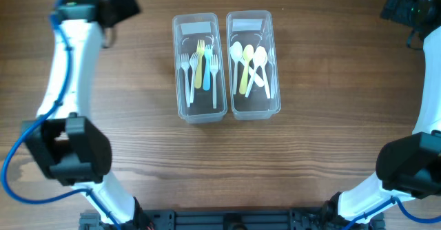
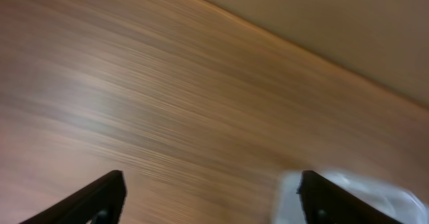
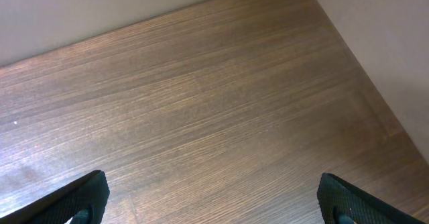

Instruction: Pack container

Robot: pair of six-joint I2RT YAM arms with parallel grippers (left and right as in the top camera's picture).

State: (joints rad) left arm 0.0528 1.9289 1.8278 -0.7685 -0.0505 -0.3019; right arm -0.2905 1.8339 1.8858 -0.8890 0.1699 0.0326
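Wood-grain table (image 1: 138, 154) fills every view, with a plain wall at its far edge in both wrist views; the left gripper (image 2: 211, 197) hangs over bare wood with its fingers spread wide and nothing between them; the right gripper (image 3: 211, 198) is likewise wide and empty above its own far corner; the fork container (image 1: 177, 65) lies well apart from the left gripper, inward of it toward the table's middle, with the forks (image 1: 201, 68) lying lengthwise inside; the spoon container (image 1: 276, 85) sits just beside it, well inward of the right gripper, holding the spoons (image 1: 249, 65); a blurred clear shape by the left gripper's fingertip (image 2: 322, 197) may be a container corner, though that cannot be told; no loose cutlery shows on the wood, so the packing looks finished or nearly so, and the step in hand reads as a release and stand-off; no lid is visible, so the next move probably calls only for keeping both arms clear of the containers, or for reaching inward if some further piece turns up.
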